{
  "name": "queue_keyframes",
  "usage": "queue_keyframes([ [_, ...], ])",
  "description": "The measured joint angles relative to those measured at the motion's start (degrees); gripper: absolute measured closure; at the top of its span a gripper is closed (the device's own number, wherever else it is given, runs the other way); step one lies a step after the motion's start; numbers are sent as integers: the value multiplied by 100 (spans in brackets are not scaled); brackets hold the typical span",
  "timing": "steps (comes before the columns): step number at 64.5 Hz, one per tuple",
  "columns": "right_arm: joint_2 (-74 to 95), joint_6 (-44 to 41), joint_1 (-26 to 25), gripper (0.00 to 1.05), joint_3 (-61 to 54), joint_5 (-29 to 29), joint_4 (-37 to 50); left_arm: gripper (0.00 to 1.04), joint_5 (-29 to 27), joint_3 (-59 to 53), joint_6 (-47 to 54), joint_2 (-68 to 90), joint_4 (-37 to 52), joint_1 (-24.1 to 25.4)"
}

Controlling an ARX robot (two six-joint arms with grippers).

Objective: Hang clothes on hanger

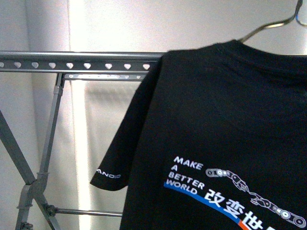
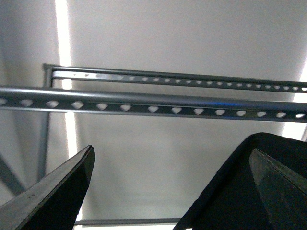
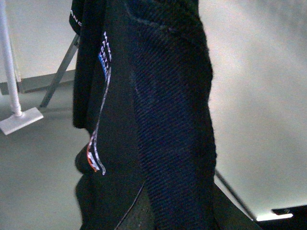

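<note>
The clothes (image 1: pixel 216 124), a black T-shirt with white "MAKE A BETTER WORLD" lettering, hang on a thin silver wire coat hanger (image 1: pixel 273 24) in front of the right part of the hanger (image 1: pixel 72 63), a dark grey rail with heart-shaped holes. In the left wrist view the rail (image 2: pixel 153 103) runs across above my open left gripper (image 2: pixel 172 163); black cloth (image 2: pixel 230 191) lies by one finger, not between the fingers. My right gripper is shut on the clothes (image 3: pixel 158 120), which cover the middle of its view and hide its fingers.
Crossed grey legs (image 1: pixel 33 177) of the rack stand at the left. A second perforated rail (image 2: pixel 182 79) runs behind the first. A white wall is behind. A white pole with a flat foot (image 3: pixel 19 115) stands on the floor.
</note>
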Motion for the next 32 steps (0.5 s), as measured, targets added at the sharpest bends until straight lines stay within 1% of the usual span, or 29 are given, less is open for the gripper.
queue_keyframes([
  [6, -9, 229, -44, 95, -57, 140, -179, 7, -339, -321, -116, -481, -179, 46],
  [9, -24, 304, -55, 95, -79, 205, -245, 10, -501, -367, -77, -723, -691, 44],
  [10, -26, 326, -59, 95, -83, 227, -262, 14, -520, -393, -50, -850, -1027, 42],
  [12, -50, 396, -66, 95, -90, 286, -343, 19, -581, -540, 2, -1073, -1432, 17],
  [14, -63, 446, -74, 95, -90, 361, -435, 23, -625, -706, 20, -1235, -1593, -7],
  [15, -68, 487, -74, 95, -90, 389, -463, 26, -651, -929, 28, -1403, -1650, -39],
  [16, -70, 535, -81, 95, -90, 446, -520, 28, -660, -1043, 35, -1482, -1652, -48],
  [19, -61, 702, -96, 95, -77, 610, -708, 39, -601, -1694, 68, -1860, -1582, -61],
  [26, -2, 981, -76, 95, -17, 1010, -774, 55, -553, -2398, 92, -2190, -1346, -9],
  [30, 98, 1204, -33, 95, 42, 1274, -765, 68, -511, -2811, 107, -2376, -1193, 74],
  [32, 164, 1314, -2, 95, 72, 1386, -739, 73, -330, -2964, 109, -2463, -1141, 216],
])
